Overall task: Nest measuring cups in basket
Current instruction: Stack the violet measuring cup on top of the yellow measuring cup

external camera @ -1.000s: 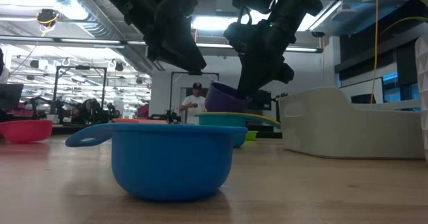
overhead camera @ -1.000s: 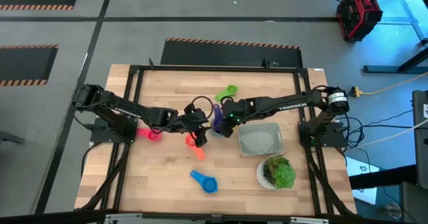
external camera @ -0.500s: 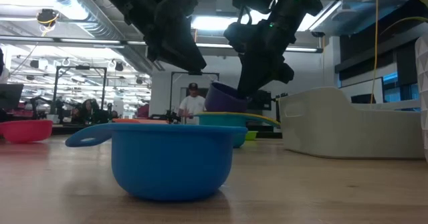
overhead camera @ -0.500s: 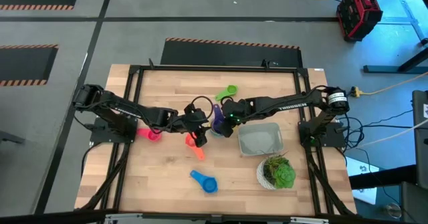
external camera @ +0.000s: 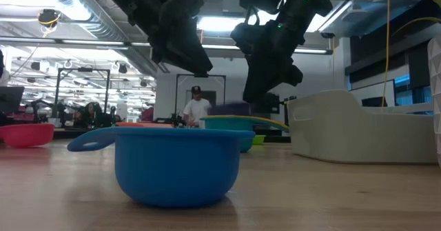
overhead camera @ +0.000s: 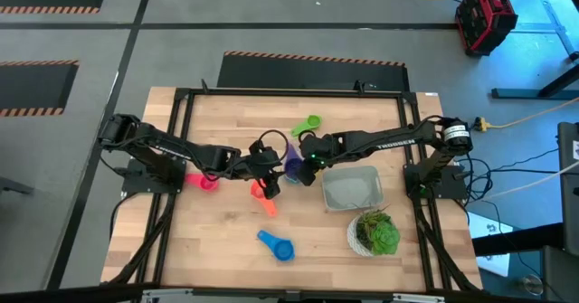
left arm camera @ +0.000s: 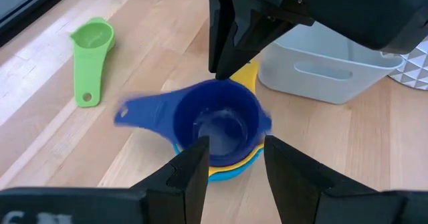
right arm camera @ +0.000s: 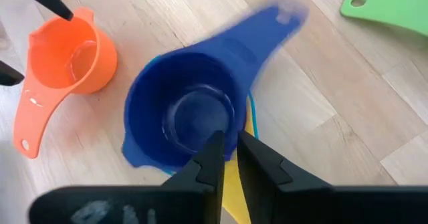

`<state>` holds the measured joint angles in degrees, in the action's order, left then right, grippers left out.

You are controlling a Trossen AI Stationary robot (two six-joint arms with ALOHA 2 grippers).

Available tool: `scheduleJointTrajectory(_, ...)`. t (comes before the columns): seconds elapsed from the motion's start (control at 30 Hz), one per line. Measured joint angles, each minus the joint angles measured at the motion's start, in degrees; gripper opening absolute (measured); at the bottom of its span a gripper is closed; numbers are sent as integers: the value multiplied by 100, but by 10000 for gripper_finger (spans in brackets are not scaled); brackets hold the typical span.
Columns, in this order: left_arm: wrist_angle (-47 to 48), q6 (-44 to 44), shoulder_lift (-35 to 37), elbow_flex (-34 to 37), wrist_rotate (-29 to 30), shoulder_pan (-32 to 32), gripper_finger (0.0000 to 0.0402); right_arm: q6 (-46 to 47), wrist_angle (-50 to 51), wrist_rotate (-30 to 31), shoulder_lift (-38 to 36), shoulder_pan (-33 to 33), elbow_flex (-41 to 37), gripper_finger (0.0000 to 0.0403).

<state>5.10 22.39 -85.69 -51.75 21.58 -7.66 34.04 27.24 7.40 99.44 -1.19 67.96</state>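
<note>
Beside the basket (overhead camera: 351, 188), the purple cup (right arm camera: 184, 114) sits nested on the yellow-and-teal stack, right gripper (right arm camera: 225, 158) barely parted, holding nothing; left gripper (left arm camera: 233, 167) spread. Light, slick plastic: pinch the handle.

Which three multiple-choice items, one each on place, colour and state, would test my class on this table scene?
1. Where does the stack of cups stand?
A in the basket
B on the table, beside the basket
C on the plant pot

2. What colour is the cup nearest the low camera?
A blue
B green
C pink

3. How does the purple cup sit?
A upside down
B on its side
C mouth up, on the stack

Key: B, wood shows around the stack; A, it fills the foreground; C, its hollow faces upward.
</note>
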Motion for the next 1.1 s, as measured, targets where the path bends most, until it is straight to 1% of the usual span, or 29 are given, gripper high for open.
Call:
scheduleJointTrajectory(0.23,0,0,0,0,0,0,137,-16,0,4,0,-4,0,50)
scheduleJointTrajectory(0.43,41,-2,0,0,88,0,137,-495,4,5,-7,-13,0,50)
scheduleJointTrajectory(0.63,574,0,0,3,290,53,137,-969,89,8,-268,-66,0,51)
scheduleJointTrajectory(0.83,1092,103,0,4,351,316,137,-1313,544,9,-691,-217,0,51)
scheduleJointTrajectory(0.97,1327,109,-2,4,442,541,137,-1520,1095,11,-997,-273,0,51)
scheduleJointTrajectory(1.1,1398,107,-172,4,437,766,137,-1630,1614,9,-1298,-273,0,51)
